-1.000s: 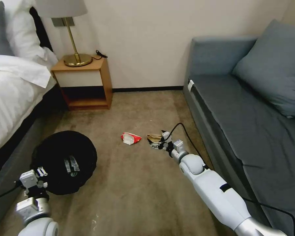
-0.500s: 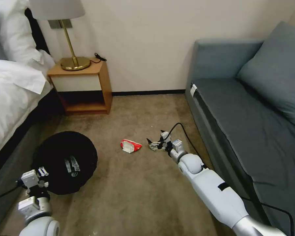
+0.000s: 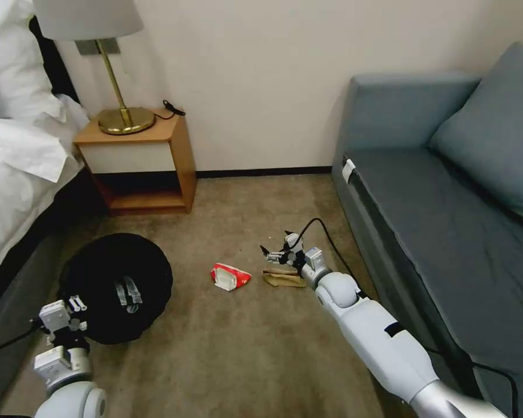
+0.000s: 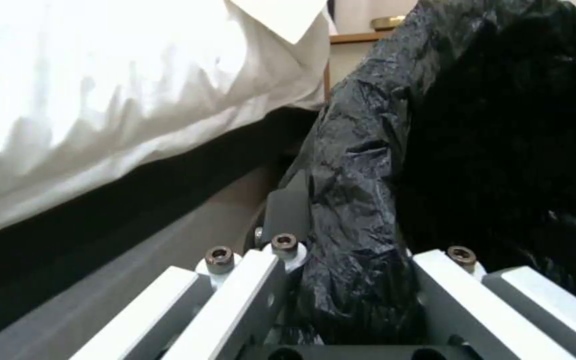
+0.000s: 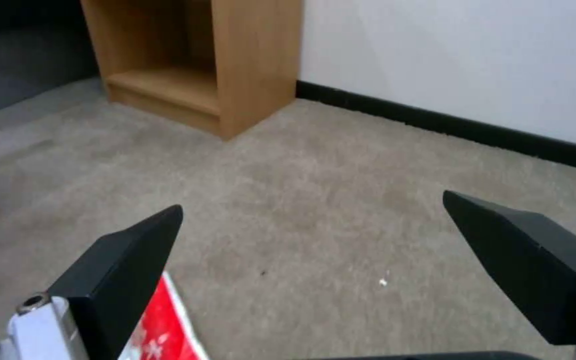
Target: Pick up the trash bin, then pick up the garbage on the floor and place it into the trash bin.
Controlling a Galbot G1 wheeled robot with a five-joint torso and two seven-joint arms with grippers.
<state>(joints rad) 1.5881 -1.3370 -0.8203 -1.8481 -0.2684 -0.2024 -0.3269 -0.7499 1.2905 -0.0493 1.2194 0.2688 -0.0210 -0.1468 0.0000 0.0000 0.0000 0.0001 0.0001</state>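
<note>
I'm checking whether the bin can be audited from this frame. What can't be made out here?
- Trash bin, head view: its body is hidden under the black bag.
- Items inside the bin: too small to identify.
- Snack packet, right wrist view: cut off by the edge and the right tool.
- Left tool: rim contact hidden under bag folds.

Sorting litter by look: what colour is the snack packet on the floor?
Red and white snack packet, clearest in the head view.

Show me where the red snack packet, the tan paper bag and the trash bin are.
red snack packet [image 3: 231, 276], head view, its middle.
tan paper bag [image 3: 283, 280], head view, its flat middle.
trash bin [image 3: 101, 255], head view, the black liner's rim.
</note>
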